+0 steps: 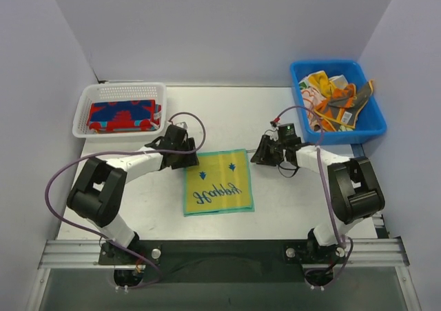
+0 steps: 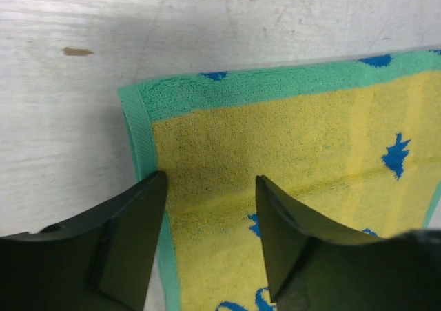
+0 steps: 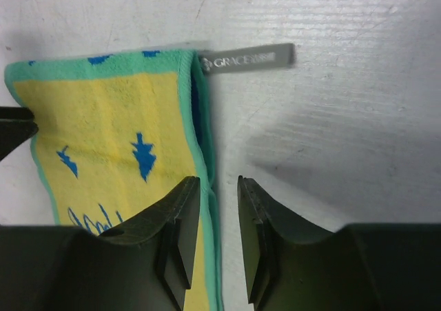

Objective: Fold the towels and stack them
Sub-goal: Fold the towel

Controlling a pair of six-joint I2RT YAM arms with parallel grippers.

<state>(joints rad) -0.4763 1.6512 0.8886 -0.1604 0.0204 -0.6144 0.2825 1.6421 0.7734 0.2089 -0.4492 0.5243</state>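
We note yellow towel (image 1: 218, 182) flat at table (image 1: 289, 194) centre, far edge running left-right. Left gripper (image 2: 210, 180) wide, straddling far-left corner hem. Right gripper (image 3: 218, 181) narrow, just right of far-right hem; nothing visibly pinched. Likely fold nearward.

In the top view the table (image 1: 227, 111) is bare in the upper middle, between the white basket (image 1: 120, 87) at the upper left and the blue bin (image 1: 348, 133) at the upper right. A hand could pass there. The yellow towel (image 1: 217, 183) lies flat and low in the middle. The left arm (image 1: 138, 163) fills the lower left and the right arm (image 1: 351, 187) fills the lower right. The walls (image 1: 41, 63) shut in both sides and the back.
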